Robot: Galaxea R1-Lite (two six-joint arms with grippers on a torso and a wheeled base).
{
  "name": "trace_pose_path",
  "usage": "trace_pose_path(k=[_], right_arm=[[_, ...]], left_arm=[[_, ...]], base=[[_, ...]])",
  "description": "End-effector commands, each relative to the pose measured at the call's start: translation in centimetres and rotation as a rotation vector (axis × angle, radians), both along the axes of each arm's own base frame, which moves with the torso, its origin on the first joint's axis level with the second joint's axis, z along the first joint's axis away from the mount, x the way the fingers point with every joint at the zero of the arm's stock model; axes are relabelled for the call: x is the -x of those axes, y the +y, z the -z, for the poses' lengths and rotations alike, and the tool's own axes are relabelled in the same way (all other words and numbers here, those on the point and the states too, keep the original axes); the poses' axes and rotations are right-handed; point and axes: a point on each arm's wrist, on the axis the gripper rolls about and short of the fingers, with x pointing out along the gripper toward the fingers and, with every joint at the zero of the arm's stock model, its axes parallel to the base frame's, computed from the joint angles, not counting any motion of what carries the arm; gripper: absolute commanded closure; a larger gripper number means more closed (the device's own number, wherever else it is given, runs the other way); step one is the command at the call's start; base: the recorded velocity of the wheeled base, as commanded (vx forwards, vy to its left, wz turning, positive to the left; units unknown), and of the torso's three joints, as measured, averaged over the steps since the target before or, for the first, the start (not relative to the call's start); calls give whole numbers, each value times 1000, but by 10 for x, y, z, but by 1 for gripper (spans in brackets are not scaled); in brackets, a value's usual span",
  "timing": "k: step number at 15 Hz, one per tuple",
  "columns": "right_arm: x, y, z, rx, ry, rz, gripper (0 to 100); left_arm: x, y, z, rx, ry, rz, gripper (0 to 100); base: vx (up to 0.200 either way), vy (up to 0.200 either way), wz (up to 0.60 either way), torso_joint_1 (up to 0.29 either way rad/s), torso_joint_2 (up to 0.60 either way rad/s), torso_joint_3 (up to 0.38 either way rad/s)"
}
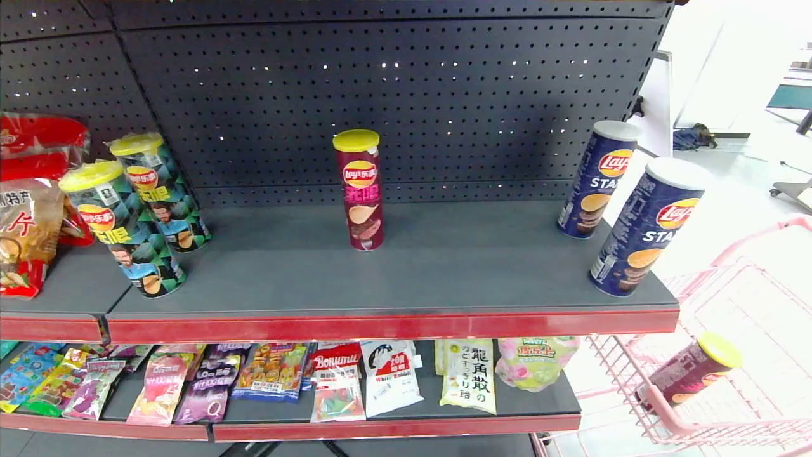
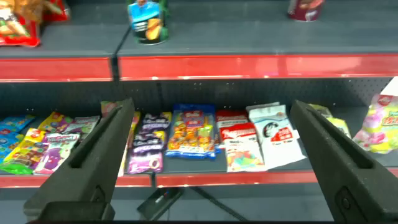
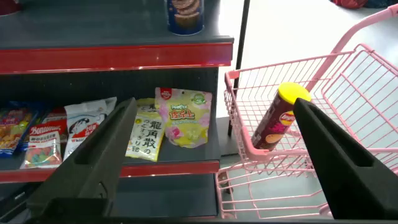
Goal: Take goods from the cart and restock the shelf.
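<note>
Head view: maroon can [image 1: 691, 371], yellow-lidded, lying tilted in the pink cart [image 1: 663, 411] at the corner nearest the shelf [image 1: 393, 324].

Left wrist view: left gripper [image 2: 214, 155], fingers spread wide, empty, facing snack packets [image 2: 193, 134] on the lower shelf.

Right wrist view: right gripper [image 3: 214, 155], fingers spread wide, empty. The maroon can [image 3: 281, 118] leans in the cart's corner ahead of it, well apart.

Hard white light pours in from the far right, burning out the floor [image 1: 729, 184] and washing the pink cart [image 1: 666, 419]. The pegboard [image 1: 380, 95] stays dim, pricked by bright pinholes, and the lower shelf [image 1: 393, 429] lies in shadow under the upper board [image 1: 444, 273]. My head view bends at its edges, so the green cans [image 1: 120, 228] and blue cans [image 1: 647, 228] lean outward.
</note>
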Motion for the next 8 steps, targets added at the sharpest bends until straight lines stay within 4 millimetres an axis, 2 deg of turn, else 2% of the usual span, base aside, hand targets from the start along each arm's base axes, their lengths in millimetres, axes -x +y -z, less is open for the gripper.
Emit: trace_pose_path(k=[1,8], right_arm=[[0,0,0,0,2,0,0],[0,0,0,0,2,-2,0]], left_arm=[[0,0,0,1,1,-1,0],[0,0,0,1,1,-1,0]], base=[[0,-200,0,-2,-2,2],[0,-200,0,4,2,2]])
